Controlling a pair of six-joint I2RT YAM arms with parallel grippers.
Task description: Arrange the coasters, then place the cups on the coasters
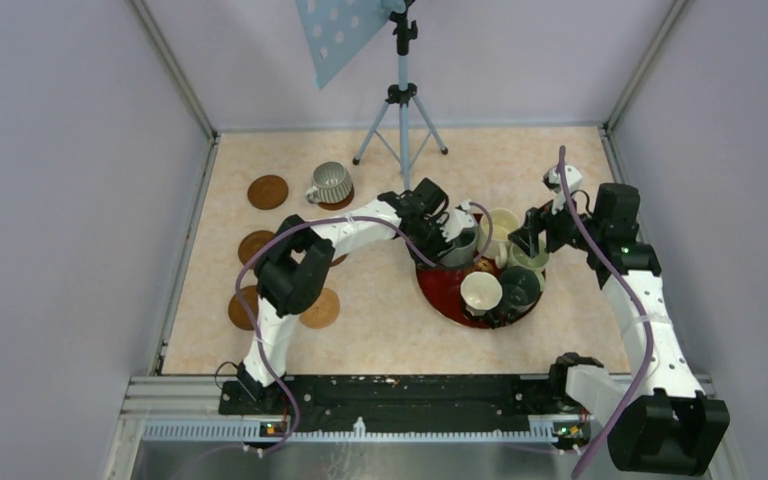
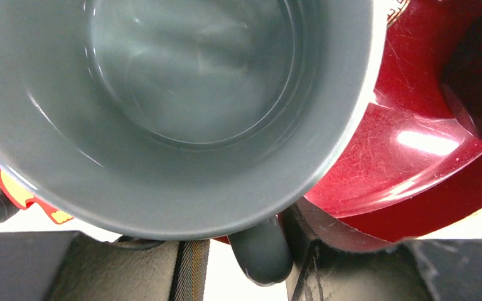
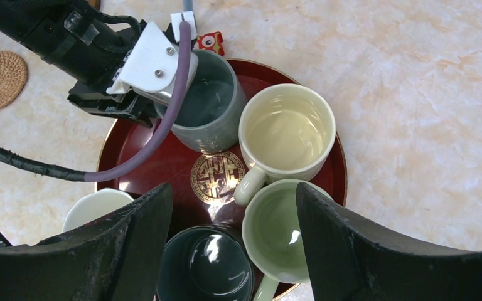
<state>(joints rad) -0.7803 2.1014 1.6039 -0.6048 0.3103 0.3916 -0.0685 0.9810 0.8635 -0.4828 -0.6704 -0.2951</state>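
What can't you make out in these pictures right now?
- Left wrist view: the grey-green mug fills the frame and the bottom edge cuts off the left gripper, so whether it actually grips the mug is unclear.
- Top view: the left arm covers part of the coasters, so their full count is unsure.
- Right wrist view: the right gripper hides most of the white mug.

Five cups stand upright, close together on the red tray: grey-green cup, cream cup, pale green cup, dark teal cup, white cup; ribbed grey cup stands on a brown coaster, far left; five bare coasters lie flat on the left.
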